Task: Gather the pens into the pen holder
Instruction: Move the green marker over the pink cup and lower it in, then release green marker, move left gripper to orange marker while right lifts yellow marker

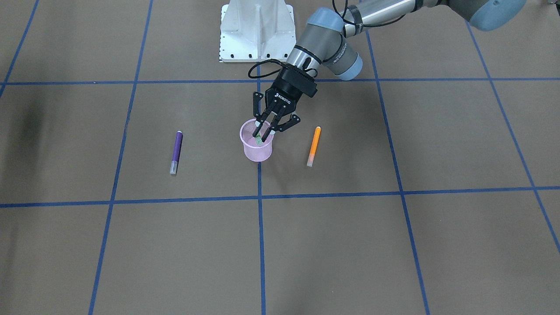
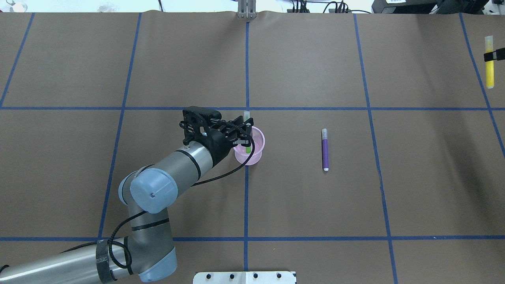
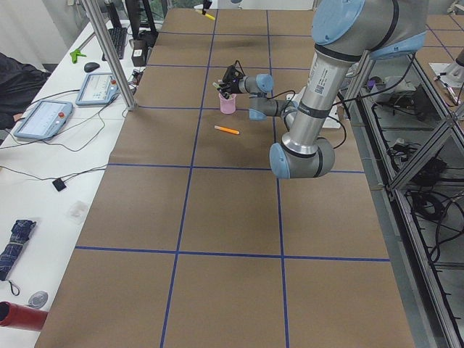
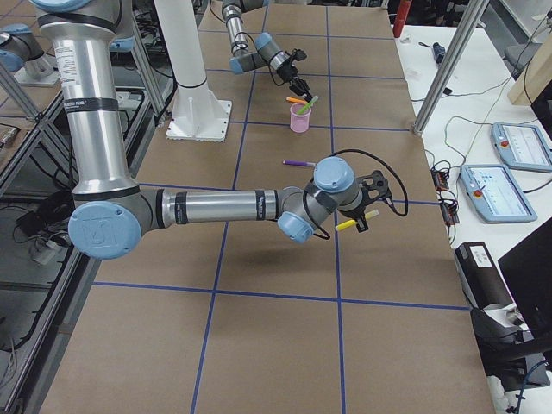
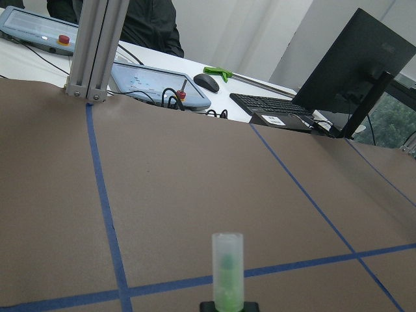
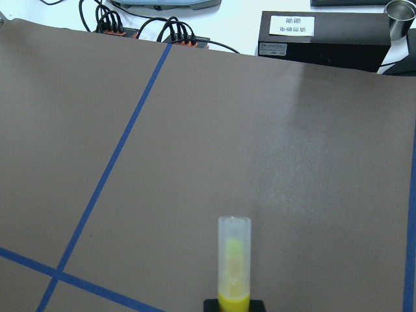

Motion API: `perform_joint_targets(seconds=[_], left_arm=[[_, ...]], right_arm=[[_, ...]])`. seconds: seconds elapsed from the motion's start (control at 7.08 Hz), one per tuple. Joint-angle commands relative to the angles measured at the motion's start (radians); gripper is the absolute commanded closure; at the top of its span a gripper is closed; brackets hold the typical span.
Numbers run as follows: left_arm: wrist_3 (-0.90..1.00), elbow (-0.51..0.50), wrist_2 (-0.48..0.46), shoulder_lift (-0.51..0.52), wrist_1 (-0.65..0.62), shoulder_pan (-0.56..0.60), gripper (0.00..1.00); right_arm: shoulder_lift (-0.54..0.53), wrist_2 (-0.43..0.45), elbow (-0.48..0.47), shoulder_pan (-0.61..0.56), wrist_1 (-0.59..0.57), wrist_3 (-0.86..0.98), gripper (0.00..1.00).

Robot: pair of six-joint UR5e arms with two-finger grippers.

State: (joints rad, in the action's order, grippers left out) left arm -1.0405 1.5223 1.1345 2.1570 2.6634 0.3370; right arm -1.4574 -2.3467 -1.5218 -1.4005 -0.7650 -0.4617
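The step in hand, as I judge it, is dropping the green pen into the pen holder, with a second pen carried in behind it.

Out on the left gripper's [image 1: 263, 132] own left, apart from it, the orange pen [image 1: 313, 146] lies flat on the table, untouched; it will need a later pick.

The left gripper's fingers are narrowed on the green pen [image 1: 258, 140], pinching it partway along its length with the pale cap pointing up and away; the pen is tilted, not plumb. The pen holder [image 1: 258, 152] stands upright directly beneath the fingertips, and the pen's lower end appears to sit inside the pink rim; how deep it reaches I cannot tell. The next move calls for parting the fingers so the pen slides down into the mesh, then lifting straight up so that no finger catches the rim and tips the light cup.

Further right, past the holder and well apart from both grippers, the purple pen [image 2: 325, 150] lies flat on the table.

Far out at the right, the right gripper [image 2: 490, 57] is clamped across the yellow pen [image 2: 489, 73], holding it above the table, cap outward in its wrist view; the holder is a long way off toward this gripper's left, so it must travel inward once the left arm has cleared the cup.
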Motion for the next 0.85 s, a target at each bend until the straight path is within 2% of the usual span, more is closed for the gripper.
perform_joint_targets(seconds=[0.0, 0.14, 0.28, 0.42, 0.71], left_arm=[[-0.004, 0.062, 0.014, -0.005, 0.009, 0.002, 0.01], [-0.007, 0.106, 0.024, -0.006, -0.006, 0.005, 0.01], [-0.015, 0.108, 0.072, -0.011, -0.028, 0.019, 0.01], [-0.016, 0.111, 0.143, -0.011, -0.107, 0.052, 0.01], [-0.015, 0.183, 0.476, -0.019, -0.443, 0.19, 0.01]], right_arm=[[0.015, 0.018, -0.052, 0.0, 0.0, -0.021, 1.0], [0.037, 0.018, -0.075, 0.0, 0.001, -0.043, 1.0], [0.069, 0.018, -0.113, 0.001, 0.001, -0.049, 1.0], [0.081, 0.02, -0.151, 0.014, 0.001, -0.098, 1.0], [0.109, 0.07, -0.219, 0.069, 0.003, -0.228, 1.0]])
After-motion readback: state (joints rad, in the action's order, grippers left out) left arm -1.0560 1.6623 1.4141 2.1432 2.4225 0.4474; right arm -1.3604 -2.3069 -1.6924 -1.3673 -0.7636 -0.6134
